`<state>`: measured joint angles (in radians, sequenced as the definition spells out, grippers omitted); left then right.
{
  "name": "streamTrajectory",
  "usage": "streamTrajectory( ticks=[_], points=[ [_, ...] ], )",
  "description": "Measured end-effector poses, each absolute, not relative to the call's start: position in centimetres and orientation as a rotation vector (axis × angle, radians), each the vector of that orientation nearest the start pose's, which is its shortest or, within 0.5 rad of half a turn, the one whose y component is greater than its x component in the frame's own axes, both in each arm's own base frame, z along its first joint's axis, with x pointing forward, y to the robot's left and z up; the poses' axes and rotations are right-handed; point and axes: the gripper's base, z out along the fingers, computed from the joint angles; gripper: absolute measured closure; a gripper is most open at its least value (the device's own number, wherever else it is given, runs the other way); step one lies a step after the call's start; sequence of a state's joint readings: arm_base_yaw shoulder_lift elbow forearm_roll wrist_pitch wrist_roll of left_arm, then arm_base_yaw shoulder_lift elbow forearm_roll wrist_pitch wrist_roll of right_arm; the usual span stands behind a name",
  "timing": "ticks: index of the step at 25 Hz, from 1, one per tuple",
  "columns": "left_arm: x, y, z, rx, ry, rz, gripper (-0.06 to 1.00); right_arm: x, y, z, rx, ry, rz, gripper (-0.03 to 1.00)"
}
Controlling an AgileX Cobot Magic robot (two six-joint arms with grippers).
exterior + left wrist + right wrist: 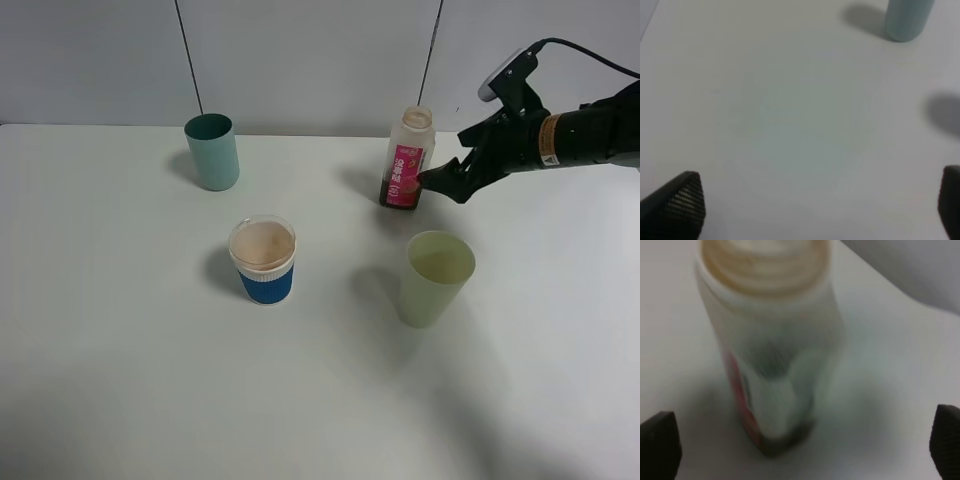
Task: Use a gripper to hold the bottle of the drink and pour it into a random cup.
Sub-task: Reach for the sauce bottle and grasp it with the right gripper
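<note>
Pale green plastic cup point(437, 278) stood nearest; behind it the upright translucent pink-labelled bottle point(407, 160) sat ungripped between spread jaws of the black right gripper point(432, 182); left gripper point(817, 200) also spread; off-centre closing could topple the light capless bottle, spilling dark drink point(782, 442).

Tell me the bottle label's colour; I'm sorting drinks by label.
The bottle has a pink-red label; exterior high view shows it best.

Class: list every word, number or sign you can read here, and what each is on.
Bottle label: white characters on pink, too small to read; blurred in the wrist view.
Orange band on the right arm: dark print, too small to read.
Nothing else shows text.
</note>
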<state>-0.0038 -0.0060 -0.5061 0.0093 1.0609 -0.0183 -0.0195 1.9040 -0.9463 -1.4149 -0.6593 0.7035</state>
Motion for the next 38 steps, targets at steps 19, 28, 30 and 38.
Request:
streamTrajectory(
  ticks=[19, 28, 30, 38],
  points=[
    [-0.7, 0.1, 27.9, -0.015, 2.032, -0.003, 0.02, 38.5, 6.0, 11.3, -1.000, 1.868, 0.586, -0.03],
    [-0.7, 0.1, 27.9, -0.015, 2.032, -0.003, 0.02, 39.5, 6.5, 10.4, -1.124, 1.822, 0.605, 0.03],
    [-0.7, 0.1, 27.9, -0.015, 2.032, -0.003, 0.02, 39.6, 6.7, 10.5, -1.164, 1.807, 0.604, 0.07],
    [-0.7, 0.1, 27.9, -0.015, 2.032, -0.003, 0.02, 39.7, 6.8, 10.7, -1.155, 1.821, 0.621, 0.61]
  ],
)
